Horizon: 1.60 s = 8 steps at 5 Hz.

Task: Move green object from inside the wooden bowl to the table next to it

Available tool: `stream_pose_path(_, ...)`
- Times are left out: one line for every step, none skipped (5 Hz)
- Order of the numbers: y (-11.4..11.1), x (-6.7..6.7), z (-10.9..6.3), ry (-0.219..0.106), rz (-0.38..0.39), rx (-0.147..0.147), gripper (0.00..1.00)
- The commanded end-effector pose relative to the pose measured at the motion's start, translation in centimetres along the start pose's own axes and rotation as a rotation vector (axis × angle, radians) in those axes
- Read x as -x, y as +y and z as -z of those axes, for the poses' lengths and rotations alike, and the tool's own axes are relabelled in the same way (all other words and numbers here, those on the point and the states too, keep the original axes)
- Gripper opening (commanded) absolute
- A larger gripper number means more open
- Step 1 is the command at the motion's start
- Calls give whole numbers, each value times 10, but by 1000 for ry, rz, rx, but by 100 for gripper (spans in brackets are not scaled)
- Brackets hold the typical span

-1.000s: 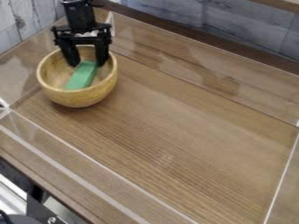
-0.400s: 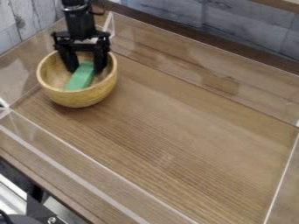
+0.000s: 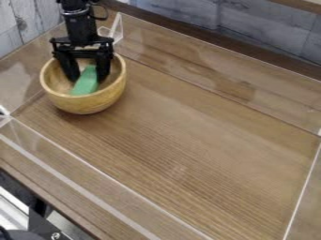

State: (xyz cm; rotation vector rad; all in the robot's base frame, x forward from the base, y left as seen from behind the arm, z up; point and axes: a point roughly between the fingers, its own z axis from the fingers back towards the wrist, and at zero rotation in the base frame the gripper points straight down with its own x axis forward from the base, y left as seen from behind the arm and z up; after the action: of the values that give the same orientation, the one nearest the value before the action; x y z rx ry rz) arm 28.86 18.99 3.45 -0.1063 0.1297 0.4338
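Note:
The wooden bowl (image 3: 83, 95) sits at the far left of the table (image 3: 201, 141). Inside it lies the green object (image 3: 85, 84), a flat oblong block leaning along the bowl's inner slope. My black gripper (image 3: 84, 72) points straight down into the bowl with its fingers spread wide, one on each side of the block's upper end. The jaws are open and I cannot tell whether the fingertips touch the block. The block's top part is partly hidden behind the fingers.
Low clear acrylic walls (image 3: 150, 202) run around the table's edges. One wall passes close behind and to the left of the bowl. Bare brown wood-grain surface stretches to the right and front of the bowl.
The gripper has sunk lower into the bowl and shifted slightly left, so its open fingers now straddle the green block. The block and bowl have not moved.

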Motion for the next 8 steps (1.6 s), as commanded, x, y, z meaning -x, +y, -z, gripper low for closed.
stream_pose_path(-5,-2,-30,-59,43,-14,100)
stream_pose_path(-17,3,-43,-57,100,-14,100)
stream_pose_path(-18,1,-47,-54,130,-18,0)
stream_pose_path(-16,8,-55,-61,156,-12,0)
stream_pose_path(-17,17,-80,-91,183,25,0)
stream_pose_path(-36,26,-105,-126,198,66,0)
stream_pose_path(-54,33,-124,-145,216,101,0)
stream_pose_path(-66,48,-135,-148,278,117,0)
